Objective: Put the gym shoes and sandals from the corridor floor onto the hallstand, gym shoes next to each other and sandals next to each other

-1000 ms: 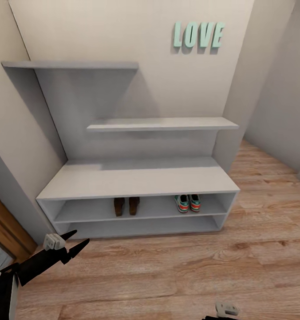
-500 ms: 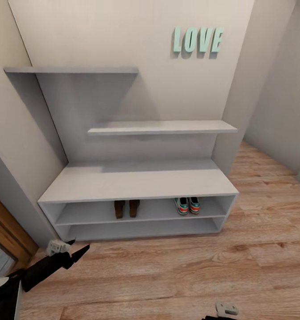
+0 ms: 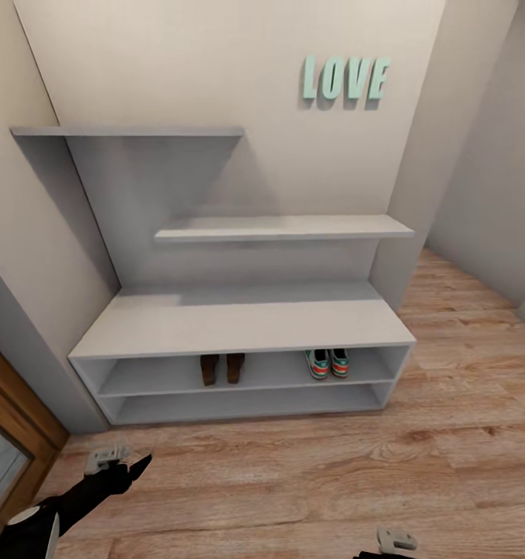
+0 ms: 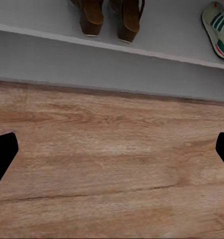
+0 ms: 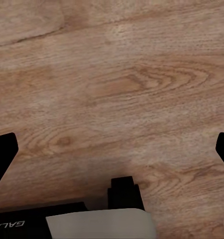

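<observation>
The two sandals (image 3: 221, 368) stand side by side in the upper slot of the pale grey hallstand (image 3: 239, 322), left of centre. The two gym shoes (image 3: 328, 362) sit together in the same slot, further right. My left gripper (image 3: 134, 468) hovers open and empty over the corridor floor (image 3: 332, 481), in front of the rack's left end. In the left wrist view the sandals' heels (image 4: 112, 17) and one gym shoe (image 4: 219, 27) rest on the shelf (image 4: 112, 59). The left gripper (image 4: 112, 154) has its fingers wide apart. My right gripper (image 5: 112, 154) is open over bare floor (image 5: 117, 74).
Two stepped wall shelves (image 3: 282, 227) rise above the bench, with mint LOVE letters (image 3: 345, 78) on the wall. A wooden door frame (image 3: 14, 435) stands at the lower left. Open plank floor runs to the right, toward a side passage (image 3: 480, 295).
The view has shifted a little, with the hallstand lower in the picture. My left gripper has drawn back, down and to the left. The shoes have not moved.
</observation>
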{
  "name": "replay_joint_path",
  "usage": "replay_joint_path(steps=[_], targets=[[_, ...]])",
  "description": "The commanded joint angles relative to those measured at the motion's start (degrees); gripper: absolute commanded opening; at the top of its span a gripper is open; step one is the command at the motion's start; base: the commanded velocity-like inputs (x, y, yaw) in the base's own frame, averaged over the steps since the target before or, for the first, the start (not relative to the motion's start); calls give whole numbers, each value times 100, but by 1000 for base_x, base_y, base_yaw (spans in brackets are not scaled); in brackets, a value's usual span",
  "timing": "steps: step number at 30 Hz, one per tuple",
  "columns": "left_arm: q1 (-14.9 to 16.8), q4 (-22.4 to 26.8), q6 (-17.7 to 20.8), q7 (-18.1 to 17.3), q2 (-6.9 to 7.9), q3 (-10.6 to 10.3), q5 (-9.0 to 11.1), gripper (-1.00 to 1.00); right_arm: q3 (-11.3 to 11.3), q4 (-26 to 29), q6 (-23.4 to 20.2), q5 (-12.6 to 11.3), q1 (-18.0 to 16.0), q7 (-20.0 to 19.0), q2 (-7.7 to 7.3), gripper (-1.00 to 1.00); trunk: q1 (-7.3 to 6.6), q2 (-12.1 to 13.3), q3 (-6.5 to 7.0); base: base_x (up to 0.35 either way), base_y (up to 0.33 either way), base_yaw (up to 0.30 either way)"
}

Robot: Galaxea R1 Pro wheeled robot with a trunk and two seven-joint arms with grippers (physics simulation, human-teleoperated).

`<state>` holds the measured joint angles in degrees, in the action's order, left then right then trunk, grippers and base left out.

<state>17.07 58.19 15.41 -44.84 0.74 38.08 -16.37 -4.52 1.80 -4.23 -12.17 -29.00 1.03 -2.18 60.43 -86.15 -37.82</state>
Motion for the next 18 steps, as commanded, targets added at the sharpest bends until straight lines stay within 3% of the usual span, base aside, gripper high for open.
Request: replay_joint_path(steps=[1,12,18], targets=[[6,-52,41,80,-4,15,-22,100,-48,13,-35,-54,0,11,-1,100,-23,39,14,0,0,0],[8,-478,41,1563,-16,-8,-24,100,-44,13,-34,-57,0,11,-1,100,-265,480,211,0,0,0],[13,-812,41,2155,-35,-115,-24,100,-46,13,-34,-56,0,11,-1,100,-396,721,319,0,0,0]])
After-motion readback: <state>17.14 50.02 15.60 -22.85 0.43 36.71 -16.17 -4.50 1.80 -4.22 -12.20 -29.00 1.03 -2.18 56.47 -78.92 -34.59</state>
